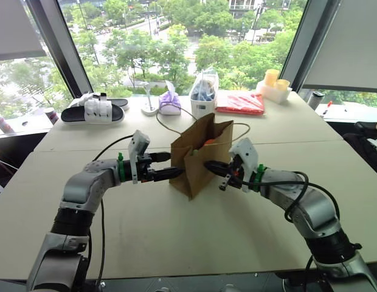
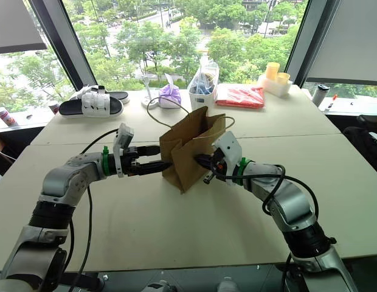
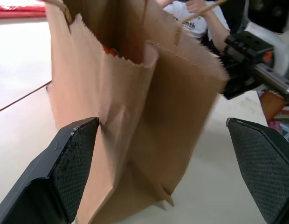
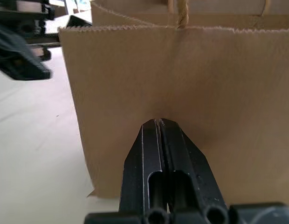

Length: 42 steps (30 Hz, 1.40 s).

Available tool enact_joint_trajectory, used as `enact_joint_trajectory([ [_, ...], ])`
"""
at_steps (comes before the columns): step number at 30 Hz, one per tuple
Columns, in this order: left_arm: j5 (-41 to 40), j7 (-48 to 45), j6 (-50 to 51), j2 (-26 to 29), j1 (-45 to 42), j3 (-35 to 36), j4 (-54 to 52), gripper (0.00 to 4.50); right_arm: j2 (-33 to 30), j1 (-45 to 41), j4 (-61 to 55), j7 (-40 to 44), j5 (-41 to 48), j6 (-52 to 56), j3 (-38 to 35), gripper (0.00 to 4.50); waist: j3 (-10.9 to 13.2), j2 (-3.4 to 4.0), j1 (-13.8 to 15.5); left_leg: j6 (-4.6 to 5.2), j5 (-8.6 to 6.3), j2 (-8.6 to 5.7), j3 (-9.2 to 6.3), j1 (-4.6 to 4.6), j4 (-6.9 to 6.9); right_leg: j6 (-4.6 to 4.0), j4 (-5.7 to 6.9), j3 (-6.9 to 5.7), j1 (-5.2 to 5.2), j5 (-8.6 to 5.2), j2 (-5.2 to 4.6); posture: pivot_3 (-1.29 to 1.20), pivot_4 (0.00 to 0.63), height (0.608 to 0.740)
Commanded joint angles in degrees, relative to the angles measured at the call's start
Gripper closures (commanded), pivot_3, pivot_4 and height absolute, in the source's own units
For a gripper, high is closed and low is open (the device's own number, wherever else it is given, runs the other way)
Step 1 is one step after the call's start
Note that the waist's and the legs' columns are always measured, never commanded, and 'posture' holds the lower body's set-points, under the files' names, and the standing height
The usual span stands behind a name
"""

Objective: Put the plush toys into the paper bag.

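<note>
Nearest the camera, both arms reach in to the paper bag (image 1: 200, 155), which stands upright near the middle of the pale table (image 1: 176, 231) with a bit of the orange plush toy (image 1: 208, 143) showing in its mouth; a bit of the green one shows beside it. Left gripper (image 1: 170, 165) has its fingers spread wide around the bag's folded side, one pad (image 3: 72, 158) against the paper, holding nothing. Right gripper (image 1: 211, 166) has its fingers pressed fully together, empty, tips nudging into the opposite wall and denting it. Pushed from both sides, the light bag could crumple, slide or tip and spill its toys; the loose cord handles (image 1: 176, 125) could snag a finger. Beyond it lie a purple pouch (image 1: 169, 102), a white container (image 1: 202, 100), a red packet (image 1: 240, 103) and black-and-white sandals (image 1: 94, 111). No readable writing appears on the bag.
</note>
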Motion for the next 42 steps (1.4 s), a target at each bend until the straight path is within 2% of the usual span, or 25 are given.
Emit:
enact_joint_trajectory([
  [1, -0.3, 0.8, -0.5, -0.6, -0.2, 0.1, -3.1, 0.0, 1.6, -1.8, 0.7, 0.6, -1.9, -2.5, 0.3, 4.48, 0.0, 0.0, 0.0, 0.0, 0.0, 0.0, -0.01, 0.0, 0.0, 0.0, 0.0, 0.0, 0.0, 0.0, 0.0, 0.0, 0.15, 0.74],
  [7, 1.2, 3.6, -1.8, -2.5, 0.2, -0.5, -3.7, 0.0, 3.3, -2.3, 1.3, 1.2, -3.5, -2.7, 0.3, 4.48, 0.0, 0.0, 0.0, -0.02, 0.01, 0.0, -0.02, 0.0, 0.0, 0.0, 0.01, 0.0, 0.0, 0.0, 0.0, 0.0, 0.15, 0.74],
  [13, 6.6, 11.3, -5.9, -6.4, 0.7, -1.0, -1.4, 0.0, 2.9, -1.4, -0.2, 1.5, -3.9, -1.7, -0.6, 4.48, 0.0, 0.0, 0.1, -0.03, 0.02, -0.01, -0.01, 0.0, 0.0, 0.0, 0.0, 0.0, 0.0, 0.0, 0.0, 0.0, 0.15, 0.74],
  [17, 7.0, 13.2, -6.4, -8.1, 1.5, -0.9, -1.8, 0.0, 2.4, -0.3, -1.5, 1.1, -3.8, -0.8, -1.4, 4.48, 0.0, 0.0, 0.0, -0.04, 0.02, -0.02, -0.01, 0.0, 0.0, 0.0, 0.0, 0.0, 0.0, 0.0, 0.01, 0.0, 0.15, 0.74],
  [20, 7.4, 15.3, -6.8, -9.7, 1.7, -0.6, -2.1, 0.7, 1.5, 0.9, -3.1, 0.9, -3.6, 0.3, -2.8, 4.5, 0.0, 0.0, 0.1, -0.03, 0.02, -0.01, -0.02, 0.0, 0.0, 0.0, 0.01, 0.0, 0.0, 0.0, 0.0, 0.0, 0.15, 0.74],
  [21, 7.4, 15.8, -6.9, -10.1, 1.7, -0.5, -2.1, 1.09, 1.2, 1.3, -3.8, 0.8, -3.5, 0.8, -3.4, 4.5, 0.0, 0.0, 0.2, -0.03, 0.02, -0.01, -0.02, -0.01, 0.01, 0.0, 0.0, 0.0, 0.0, 0.0, 0.0, 0.0, 0.15, 0.74],
  [26, 6.9, 17.1, -6.6, -11.0, 2.1, -0.3, -2.7, 3.59, -1.1, 3.8, -7.7, 0.6, -2.7, 3.4, -6.3, 4.5, 0.0, 0.0, 0.2, 0.0, 0.0, -0.02, -0.02, -0.01, 0.02, 0.0, 0.0, 0.0, 0.02, 0.0, -0.01, 0.0, 0.15, 0.74],
  [28, 6.3, 17.5, -6.1, -11.3, 2.2, 0.0, -2.9, 4.4, -2.2, 5.0, -9.4, 0.4, -2.2, 4.6, -7.8, 4.5, 0.0, 0.0, 0.2, 0.0, 0.0, -0.03, -0.02, -0.01, 0.02, 0.0, 0.0, 0.0, 0.02, 0.0, -0.01, 0.0, 0.15, 0.74],
  [33, 4.5, 15.7, -5.5, -11.5, 1.1, 0.9, -1.5, 4.4, -5.9, 9.6, -14.0, -0.4, -0.8, 8.0, -14.4, 4.5, 0.0, -0.01, 0.3, 0.01, 0.0, -0.02, -0.01, -0.02, 0.02, 0.0, -0.01, 0.0, 0.03, 0.0, -0.01, 0.0, 0.15, 0.74],
  [39, 0.3, -0.1, -6.0, -7.3, -6.9, 2.2, 10.2, 4.4, -10.7, 14.1, -14.5, -0.5, 0.6, 9.7, -24.5, 4.5, 0.0, -0.01, 0.3, 0.02, -0.01, -0.06, 0.04, -0.03, 0.03, 0.0, 0.0, -0.04, 0.04, 0.0, 0.01, 0.0, 0.15, 0.74],
  [42, -1.3, -10.9, -6.7, -5.4, -12.0, 2.5, 17.8, 4.4, -13.9, 17.4, -13.8, 0.8, 0.3, 9.1, -28.9, 4.5, 0.0, -0.01, 0.2, 0.04, -0.01, -0.05, 0.05, -0.01, 0.03, 0.01, -0.01, -0.04, 0.07, -0.01, 0.0, 0.0, 0.15, 0.74],
])
